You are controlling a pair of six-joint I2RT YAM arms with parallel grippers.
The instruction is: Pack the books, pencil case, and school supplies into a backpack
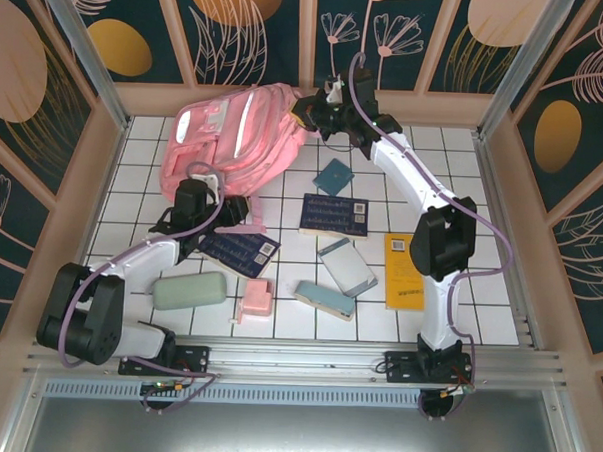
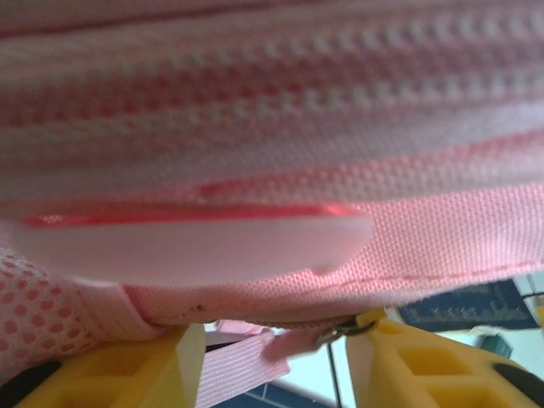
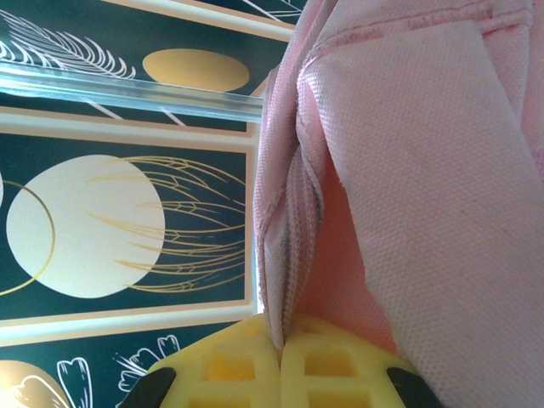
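R gripper (image 3: 280, 342) pinches backpack (image 3: 425, 212) fabric; L gripper (image 2: 274, 338) apart, contact unclear.

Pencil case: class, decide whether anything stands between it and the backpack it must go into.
Yes. The left arm and left tool, at the backpack's near edge, lie across the direct line from the pencil case. A navy book lies just right of that line.

Left of the right fingers (image 3: 331, 374), a navy wall (image 3: 127, 170) shows cream and gold discs with leaf lines, crossed by a metal rail (image 3: 127, 92). Beside the fingers lies more of the navy wall, with white flower lines
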